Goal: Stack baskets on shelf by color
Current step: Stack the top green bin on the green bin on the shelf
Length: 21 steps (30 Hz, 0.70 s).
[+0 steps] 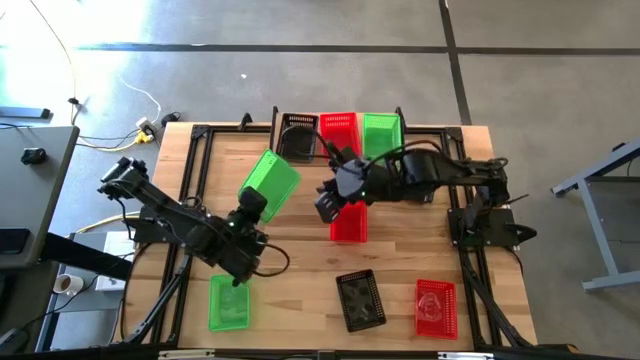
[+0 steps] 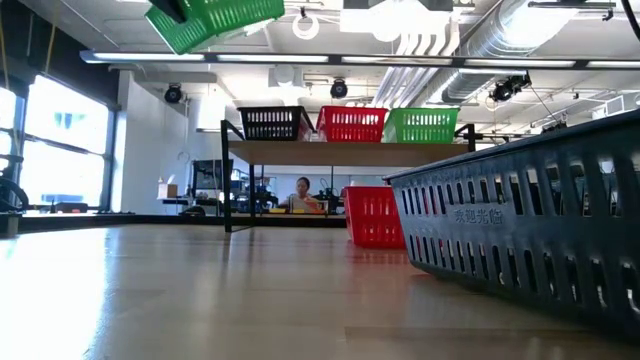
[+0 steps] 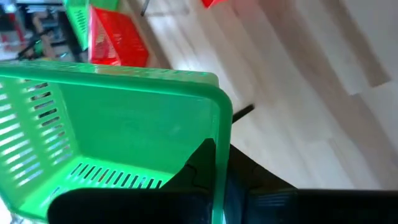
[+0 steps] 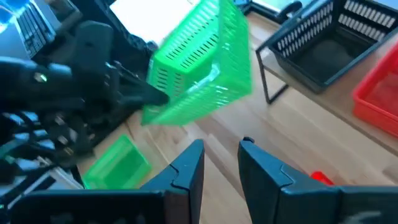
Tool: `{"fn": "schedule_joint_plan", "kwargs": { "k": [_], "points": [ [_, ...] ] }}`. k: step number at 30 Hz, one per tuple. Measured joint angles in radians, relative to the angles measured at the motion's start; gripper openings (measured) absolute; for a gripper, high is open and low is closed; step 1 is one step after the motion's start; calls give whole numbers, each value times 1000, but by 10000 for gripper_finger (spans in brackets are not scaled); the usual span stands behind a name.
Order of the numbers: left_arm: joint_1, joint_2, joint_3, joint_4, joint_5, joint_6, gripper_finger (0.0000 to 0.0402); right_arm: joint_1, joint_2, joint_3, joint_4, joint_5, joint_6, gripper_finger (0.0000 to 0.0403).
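Above the table's middle-left, the left arm reaches diagonally up and inward from its base; its left gripper (image 1: 252,205) is clamped on the rim of a green basket (image 1: 270,184), which hangs tilted in the air, clear of the tabletop (image 1: 300,290); the left wrist view shows the dark fingers pinching the basket's wall at one corner, its open side turned toward the camera. Opposite it, the right arm stretches from its base toward the table's centre, elbow bent; the right gripper (image 1: 327,204) hovers above and just left of the far end of a red basket (image 1: 349,224) lying on the table, its fingers (image 4: 186,171) parted by a narrow gap and holding nothing. At the far edge stands the shelf (image 1: 340,152), carrying a black basket (image 1: 298,134), a red one (image 1: 338,128) and a green one (image 1: 381,131) side by side. Near the front edge lie another green basket (image 1: 229,302), a second black basket (image 1: 360,298) and a further red basket (image 1: 435,307), each well apart from the others.
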State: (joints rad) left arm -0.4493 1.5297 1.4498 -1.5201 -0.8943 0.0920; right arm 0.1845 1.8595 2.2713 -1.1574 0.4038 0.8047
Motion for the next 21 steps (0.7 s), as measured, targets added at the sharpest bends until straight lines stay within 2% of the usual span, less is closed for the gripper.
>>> {"fn": "schedule_joint_plan", "kwargs": {
  "k": [12, 17, 21],
  "points": [
    [67, 103, 0, -3, -37, -193, 0, 9, -1, -166, 180, 88, 0, 88],
    [90, 112, 0, 1, -61, -194, 0, -21, 0, -214, 257, 79, 8, 114],
    [112, 112, 0, -1, -60, -192, 0, -58, 2, -251, 333, 51, 92, 140]
  ]
}}
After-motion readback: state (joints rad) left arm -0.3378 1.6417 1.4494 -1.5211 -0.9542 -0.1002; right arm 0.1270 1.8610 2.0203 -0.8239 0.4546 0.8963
